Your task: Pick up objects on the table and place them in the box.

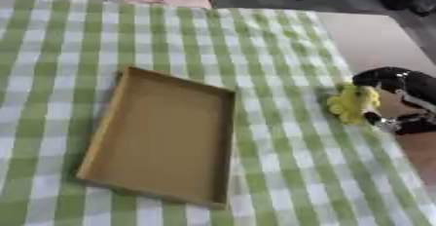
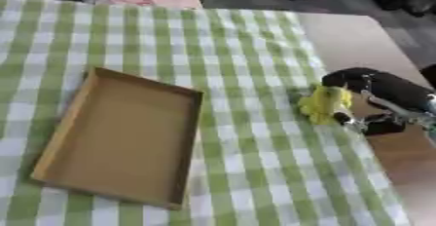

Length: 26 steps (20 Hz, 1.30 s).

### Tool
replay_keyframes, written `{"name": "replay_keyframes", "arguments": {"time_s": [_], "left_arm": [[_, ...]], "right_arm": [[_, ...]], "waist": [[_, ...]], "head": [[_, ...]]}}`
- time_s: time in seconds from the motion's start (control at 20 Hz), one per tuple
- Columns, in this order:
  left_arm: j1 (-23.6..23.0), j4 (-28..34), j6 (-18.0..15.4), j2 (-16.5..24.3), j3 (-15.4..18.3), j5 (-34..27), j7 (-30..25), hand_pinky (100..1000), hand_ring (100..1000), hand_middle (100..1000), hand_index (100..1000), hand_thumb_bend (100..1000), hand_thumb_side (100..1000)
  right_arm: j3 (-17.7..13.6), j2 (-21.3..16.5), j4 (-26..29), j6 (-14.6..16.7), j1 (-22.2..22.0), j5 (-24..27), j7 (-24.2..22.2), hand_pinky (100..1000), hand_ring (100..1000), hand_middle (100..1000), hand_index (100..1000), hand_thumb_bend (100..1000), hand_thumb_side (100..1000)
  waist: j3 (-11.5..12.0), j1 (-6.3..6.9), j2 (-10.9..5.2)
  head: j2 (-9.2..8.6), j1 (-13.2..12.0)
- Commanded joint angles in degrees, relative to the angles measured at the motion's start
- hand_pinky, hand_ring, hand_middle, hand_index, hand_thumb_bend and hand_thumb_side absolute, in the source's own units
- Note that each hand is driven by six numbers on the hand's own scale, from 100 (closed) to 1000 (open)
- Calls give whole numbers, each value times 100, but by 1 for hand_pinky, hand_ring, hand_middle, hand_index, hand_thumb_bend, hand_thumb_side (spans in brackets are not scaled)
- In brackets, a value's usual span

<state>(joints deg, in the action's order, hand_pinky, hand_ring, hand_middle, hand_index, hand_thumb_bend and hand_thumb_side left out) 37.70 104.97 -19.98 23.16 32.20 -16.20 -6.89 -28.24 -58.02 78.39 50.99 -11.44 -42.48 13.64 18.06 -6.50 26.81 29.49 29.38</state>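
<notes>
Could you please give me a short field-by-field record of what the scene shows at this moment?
surface: table with green and white checked cloth
box: shallow brown cardboard box, open, nothing visible inside, left of centre
object: small yellow object, at the cloth's right edge, outside the box
right hand: right hand, fingers open at the yellow object
left hand: not in view
task state: object not yet in the box
</notes>
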Motion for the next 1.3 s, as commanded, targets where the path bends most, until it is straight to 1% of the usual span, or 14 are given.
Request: {"name": "replay_keyframes", "arguments": {"time_s": [0.05, 0.25, 0.55, 0.6, 0.7, 0.75, 0.8, 0.85, 0.9, 0.95, 1.05, 1.1, 1.3], "left_arm": [[50, 16, -27, 239, 76, -38, -42, 677, 778, 797, 505, 100, 648], [62, -27, -55, 249, 92, -55, -73, 678, 779, 798, 503, 100, 654], [52, -108, -110, 274, 139, -77, -127, 678, 780, 799, 499, 100, 661], [55, -119, -120, 276, 142, -82, -137, 678, 780, 800, 499, 100, 661], [61, -136, -132, 277, 143, -90, -158, 679, 780, 800, 498, 100, 661], [61, -142, -136, 276, 144, -93, -168, 679, 781, 800, 497, 100, 661], [59, -148, -139, 277, 149, -96, -174, 679, 781, 800, 497, 100, 661], [56, -154, -141, 278, 154, -99, -178, 679, 781, 800, 497, 100, 661], [54, -159, -142, 280, 158, -103, -181, 679, 781, 800, 497, 100, 661], [53, -163, -143, 281, 160, -106, -184, 679, 781, 801, 497, 100, 661], [46, -167, -142, 281, 163, -110, -193, 680, 781, 801, 496, 100, 661], [42, -168, -138, 279, 165, -111, -197, 680, 781, 801, 496, 100, 661], [26, -161, -116, 275, 170, -115, -206, 680, 781, 801, 496, 100, 660]], "right_arm": [[-107, -97, 11, -34, -10, -113, 84, 868, 894, 871, 952, 213, 162], [-116, -79, 25, -43, 7, -149, 176, 868, 893, 871, 950, 207, 160], [-116, -28, 15, -120, 20, -316, 185, 856, 886, 856, 936, 185, 162], [-116, -19, 14, -140, 23, -341, 193, 849, 877, 842, 930, 182, 164], [-123, -3, 29, -211, 39, -387, 241, 827, 845, 781, 905, 182, 163], [-123, 9, 50, -262, 44, -422, 291, 805, 809, 739, 873, 189, 167], [-117, 24, 78, -307, 42, -465, 346, 797, 794, 730, 868, 185, 168], [-113, 39, 104, -346, 37, -509, 407, 775, 752, 701, 853, 185, 164], [-114, 53, 130, -388, 34, -550, 484, 761, 732, 682, 839, 184, 159], [-112, 64, 155, -427, 30, -593, 569, 728, 692, 638, 804, 168, 153], [-97, 85, 197, -467, 13, -669, 743, 707, 665, 615, 776, 113, 157], [-88, 93, 212, -468, 3, -695, 817, 699, 655, 606, 763, 100, 160], [-73, 106, 219, -419, -40, -717, 998, 682, 633, 584, 738, 100, 164]], "waist": [[0, 17, -89], [7, 5, -47], [52, -22, 18], [54, -24, 25], [53, -27, 36], [53, -28, 39], [53, -28, 42], [54, -28, 43], [54, -28, 43], [53, -28, 43], [44, -27, 41], [39, -26, 38], [9, -15, 18]], "head": [[-98, 33], [-121, 55], [-148, 105], [-150, 112], [-146, 125], [-145, 134], [-145, 141], [-141, 144], [-135, 145], [-129, 145], [-117, 148], [-110, 150], [-83, 152]]}}
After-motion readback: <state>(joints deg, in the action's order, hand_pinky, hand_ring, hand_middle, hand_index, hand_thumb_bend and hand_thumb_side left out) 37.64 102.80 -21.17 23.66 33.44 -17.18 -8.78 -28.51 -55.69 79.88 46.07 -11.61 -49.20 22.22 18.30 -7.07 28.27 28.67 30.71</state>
